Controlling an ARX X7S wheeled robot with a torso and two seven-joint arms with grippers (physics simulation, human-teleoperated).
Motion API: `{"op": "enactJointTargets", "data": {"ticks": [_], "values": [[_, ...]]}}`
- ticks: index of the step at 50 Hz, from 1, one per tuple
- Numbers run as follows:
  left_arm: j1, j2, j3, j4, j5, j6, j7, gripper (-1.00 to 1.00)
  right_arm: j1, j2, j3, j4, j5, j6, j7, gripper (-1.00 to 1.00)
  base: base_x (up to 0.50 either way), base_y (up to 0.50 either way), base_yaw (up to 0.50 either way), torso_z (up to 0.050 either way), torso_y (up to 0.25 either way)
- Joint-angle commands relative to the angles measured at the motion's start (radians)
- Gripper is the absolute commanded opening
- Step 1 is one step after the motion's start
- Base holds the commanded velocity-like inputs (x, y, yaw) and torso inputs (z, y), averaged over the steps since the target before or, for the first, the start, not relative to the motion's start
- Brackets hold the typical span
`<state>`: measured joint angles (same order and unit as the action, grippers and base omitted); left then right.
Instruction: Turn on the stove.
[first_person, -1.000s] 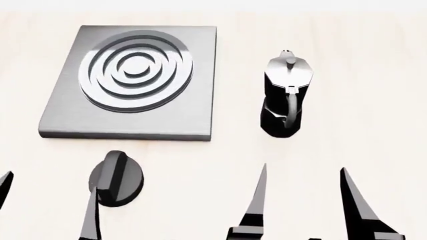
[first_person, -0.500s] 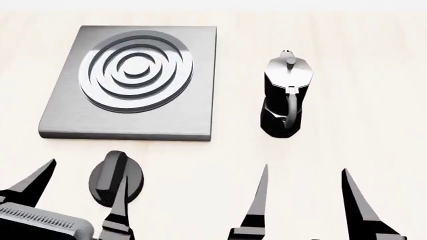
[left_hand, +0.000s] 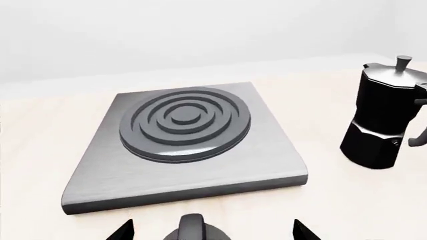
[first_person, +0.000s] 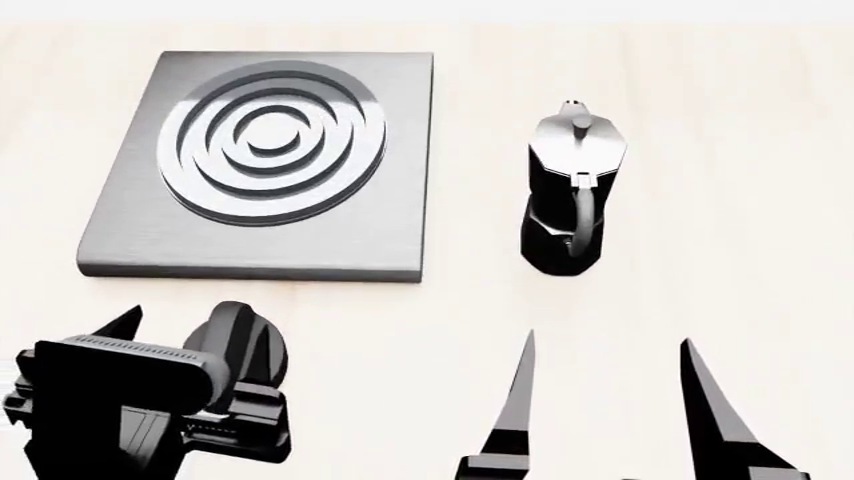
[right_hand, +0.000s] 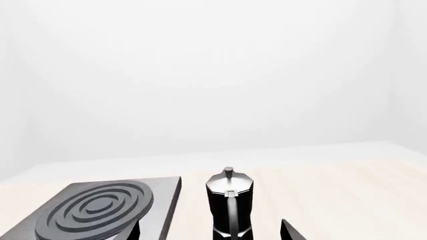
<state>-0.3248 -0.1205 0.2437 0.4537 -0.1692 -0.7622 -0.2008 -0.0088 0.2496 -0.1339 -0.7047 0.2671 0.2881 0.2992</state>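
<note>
The stove (first_person: 267, 160) is a flat square grey slab with concentric burner rings, at the far left of the table; it also shows in the left wrist view (left_hand: 187, 145) and the right wrist view (right_hand: 100, 210). Its round black ridged knob (first_person: 247, 335) lies in front of it, partly hidden by my left gripper (first_person: 200, 340). In the left wrist view the knob (left_hand: 192, 229) sits between the spread fingers of the left gripper (left_hand: 213, 230), which is open and not touching it. My right gripper (first_person: 607, 342) is open and empty, near the table's front, with the moka pot beyond it.
A black-and-silver moka pot (first_person: 574, 190) stands upright to the right of the stove, handle toward me. It also shows in the left wrist view (left_hand: 387, 120) and the right wrist view (right_hand: 229, 205). The pale wooden table (first_person: 747, 150) extends to the right.
My left gripper has moved forward from the lower left edge, and its fingers now sit on both sides of the knob. The right gripper, stove and moka pot have not moved.
</note>
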Motion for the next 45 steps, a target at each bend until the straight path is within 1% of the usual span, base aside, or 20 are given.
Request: {"op": "enactJointTargets", "data": {"ticks": [1,27,45], "values": [[-0.022,0.022,-0.012,-0.051,-0.008,0.016,0.018,1.0,-0.004,-0.011,0.018,-0.015,-0.013,0.006,-0.007,1.0,0.0,0.0,0.0,0.0,0.0],[0.01,0.016,0.021,-0.161,-0.017,0.133,-0.006,1.0,-0.001,0.008,-0.004,-0.008,-0.001,-0.004,0.015,1.0,0.0,0.0,0.0,0.0,0.0],[-0.006,0.015,0.05,-0.22,-0.024,0.166,-0.021,1.0,0.001,0.02,-0.013,-0.013,0.009,-0.005,0.03,1.0,0.0,0.0,0.0,0.0,0.0]]}}
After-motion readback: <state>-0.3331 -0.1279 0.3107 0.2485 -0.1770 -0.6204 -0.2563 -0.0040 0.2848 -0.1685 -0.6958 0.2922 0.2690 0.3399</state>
